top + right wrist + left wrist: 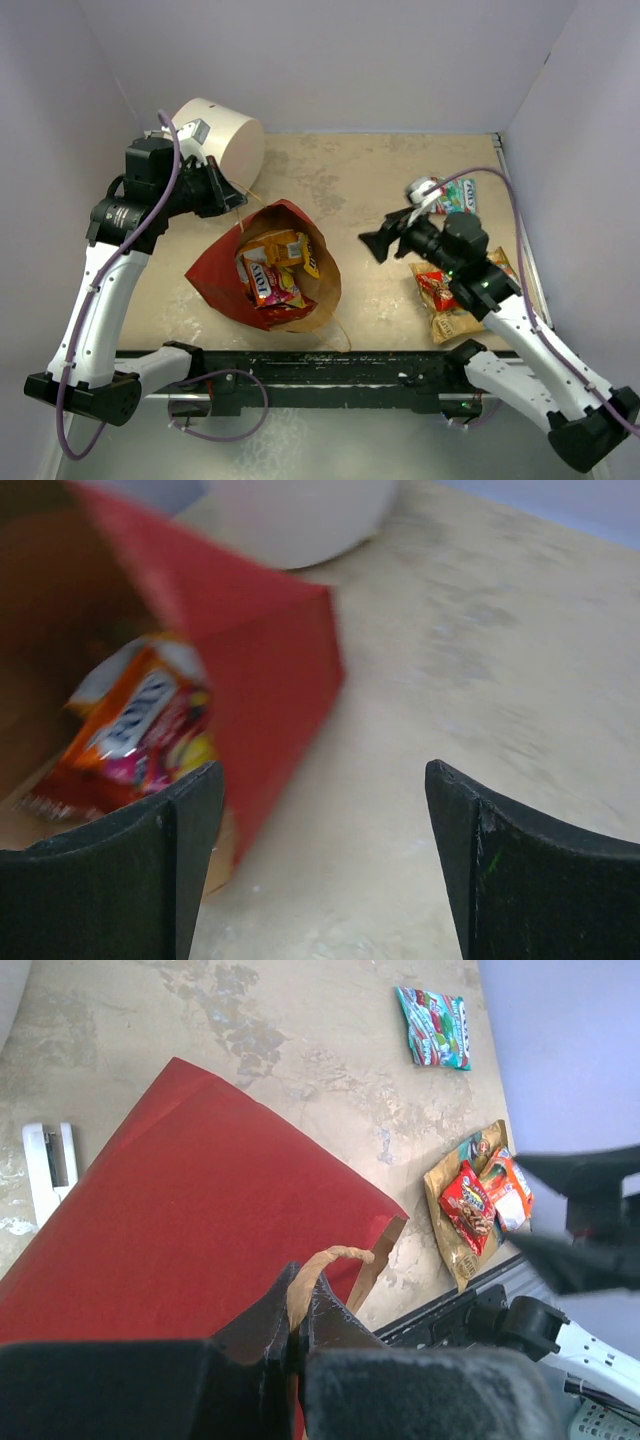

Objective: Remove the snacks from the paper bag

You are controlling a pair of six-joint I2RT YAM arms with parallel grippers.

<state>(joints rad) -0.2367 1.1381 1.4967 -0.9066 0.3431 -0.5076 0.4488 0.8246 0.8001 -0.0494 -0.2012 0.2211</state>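
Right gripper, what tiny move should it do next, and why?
Probably ease forward into the open mouth of the paper bag, toward the orange packet. The right gripper is open and empty just outside the bag, packets lie inside, and the left gripper is shut on the string handle, holding the bag.

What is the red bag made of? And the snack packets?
The bag looks like paper: matte red outside, plain brown inside, with sharp folded creases. The packets look like thin plastic or foil film, with glossy bright print and crinkled edges; which of the two is hard to tell.
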